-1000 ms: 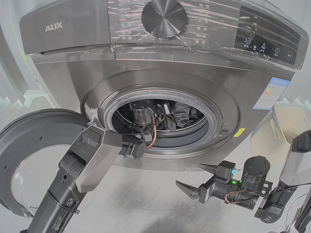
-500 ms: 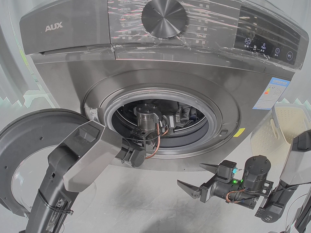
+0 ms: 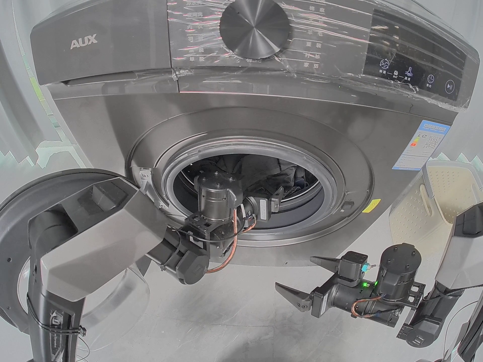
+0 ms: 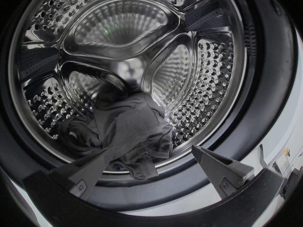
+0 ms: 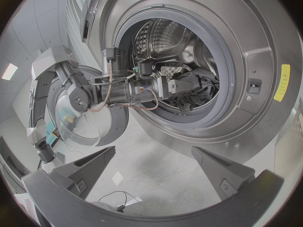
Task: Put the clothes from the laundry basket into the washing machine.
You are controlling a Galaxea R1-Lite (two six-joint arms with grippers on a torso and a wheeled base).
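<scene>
1. At the round mouth of the washing machine (image 3: 100,121), I saw my left tool (image 4: 151,147) with its ribbed wedge tips spread apart, holding nothing.
2. Dark grey clothes (image 4: 132,130) lay crumpled low in the dimpled steel drum (image 4: 126,26), at its front lip.
3. My right tool (image 3: 294,272) hung agape above the grey floor (image 3: 226,307), near the perforated cream laundry basket (image 3: 443,197).
4. The door (image 3: 12,237) stood swung wide on the left.

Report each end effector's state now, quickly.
Left end effector: open, empty, at the washer mouth.
Right end effector: open, holding nothing.
</scene>
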